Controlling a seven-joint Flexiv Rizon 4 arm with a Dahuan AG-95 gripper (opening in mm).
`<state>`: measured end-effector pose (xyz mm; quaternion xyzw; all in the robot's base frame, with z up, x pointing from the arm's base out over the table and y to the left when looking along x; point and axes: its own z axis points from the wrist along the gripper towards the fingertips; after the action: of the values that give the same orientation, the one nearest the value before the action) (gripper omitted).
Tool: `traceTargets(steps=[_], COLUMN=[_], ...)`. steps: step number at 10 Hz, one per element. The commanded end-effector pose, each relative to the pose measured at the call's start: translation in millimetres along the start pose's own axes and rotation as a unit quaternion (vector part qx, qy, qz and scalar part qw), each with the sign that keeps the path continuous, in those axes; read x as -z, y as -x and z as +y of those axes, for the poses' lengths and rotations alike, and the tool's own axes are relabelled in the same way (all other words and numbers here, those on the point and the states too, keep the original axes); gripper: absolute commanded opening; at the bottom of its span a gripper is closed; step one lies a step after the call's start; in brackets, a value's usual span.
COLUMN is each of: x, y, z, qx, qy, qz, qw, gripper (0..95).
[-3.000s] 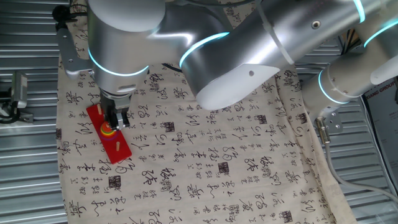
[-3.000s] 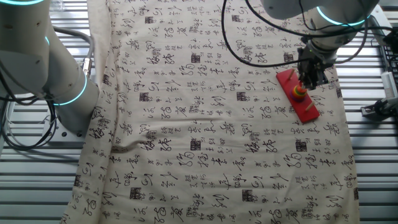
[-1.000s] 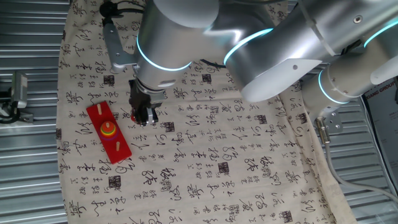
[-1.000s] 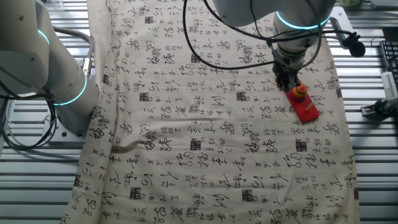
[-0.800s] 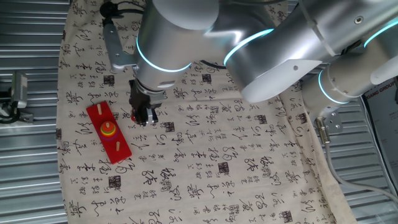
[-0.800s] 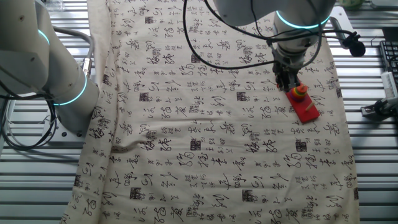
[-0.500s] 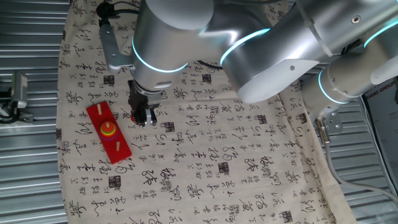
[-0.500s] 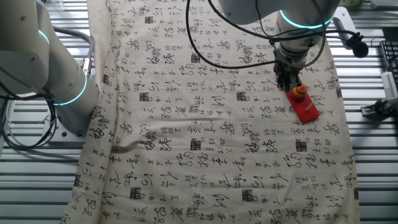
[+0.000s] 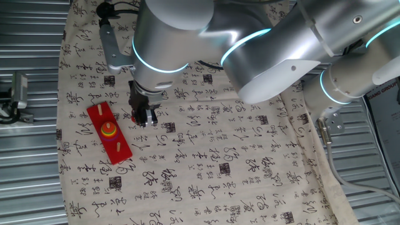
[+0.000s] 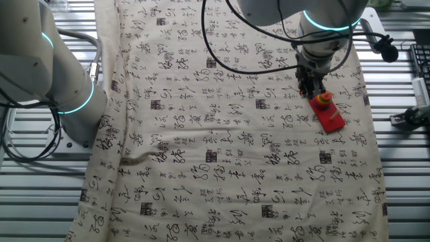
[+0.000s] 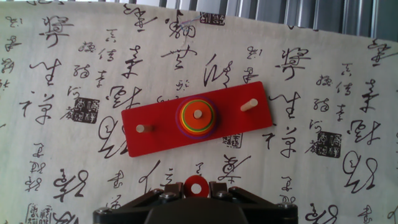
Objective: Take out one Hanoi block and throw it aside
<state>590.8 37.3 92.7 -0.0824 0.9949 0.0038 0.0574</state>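
Observation:
My gripper [image 11: 196,188] is shut on the Hanoi block [image 11: 196,186], a tiny red ring held flat between the two fingers. It hangs just above the patterned cloth, beside the long red board [image 11: 196,118] and apart from it. The board has three pegs, and a stack of rings topped by yellow and orange [image 11: 196,116] sits on the middle one. In one fixed view the gripper [image 9: 143,119] is right of the board [image 9: 109,134], with a red speck showing between its fingers. In the other fixed view the gripper [image 10: 309,87] is just left of the board [image 10: 327,113].
The cloth with black characters [image 9: 206,162] covers a slatted metal table. A second arm's base [image 10: 67,87] stands at the cloth's left edge. A metal clamp [image 9: 15,94] sits off the cloth near the board. My own arm's big links [image 9: 262,50] hang over the cloth.
The gripper has left the board's middle peg and moved sideways off the board with the red ring in it. Over the last second it has hardly moved.

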Motion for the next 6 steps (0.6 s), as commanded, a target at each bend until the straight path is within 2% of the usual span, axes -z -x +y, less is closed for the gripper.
traceTargets(steps=[1, 5, 6], x=[0.3, 0.3, 0.3], y=[0.1, 0.2, 0.2], z=[0.2, 0.2, 0.2], qx=[-0.001, 0.000, 0.001], qy=[0.001, 0.003, 0.003], qz=[0.000, 0.000, 0.000], qw=[1.0000, 1.0000, 1.0000], gripper=[0.0, 0.0, 19.0])
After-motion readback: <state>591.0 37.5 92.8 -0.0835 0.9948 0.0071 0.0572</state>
